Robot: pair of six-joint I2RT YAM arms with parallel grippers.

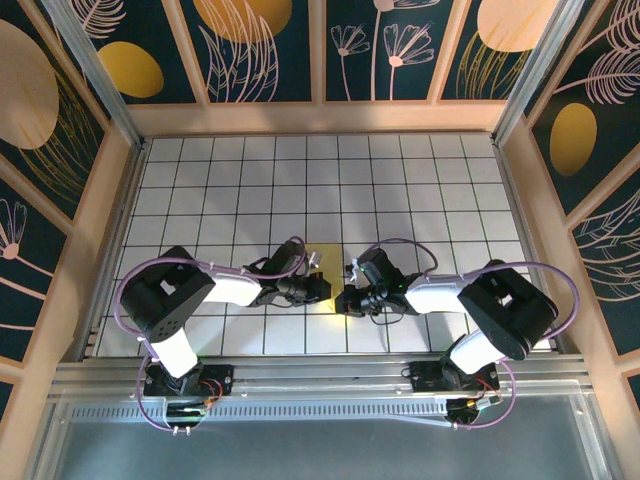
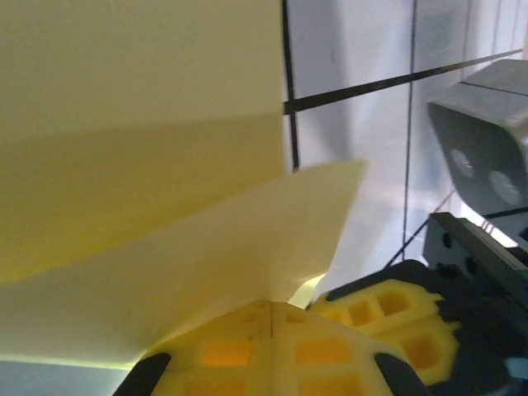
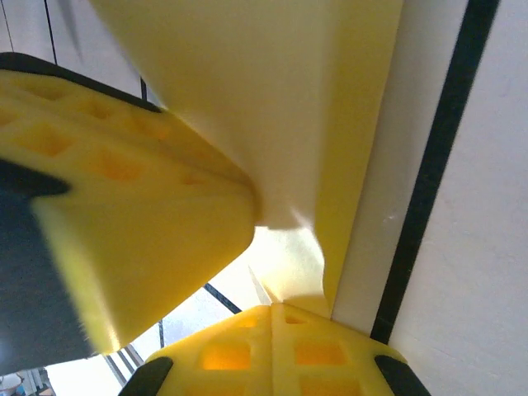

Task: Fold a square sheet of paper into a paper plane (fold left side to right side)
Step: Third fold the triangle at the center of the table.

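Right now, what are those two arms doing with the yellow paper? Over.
Left gripper shut on the creased yellow paper. Right gripper shut on it too, close beside. Grippers crowd each other; nothing else near on the grid table.

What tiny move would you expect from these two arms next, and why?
Probably the left claw should move a little to the left, away from the right one. Both it and the right claw are shut, seemingly pinching the pale-yellow square sheet of paper, and the flap stands raised off the white gridded table, not creased flat.
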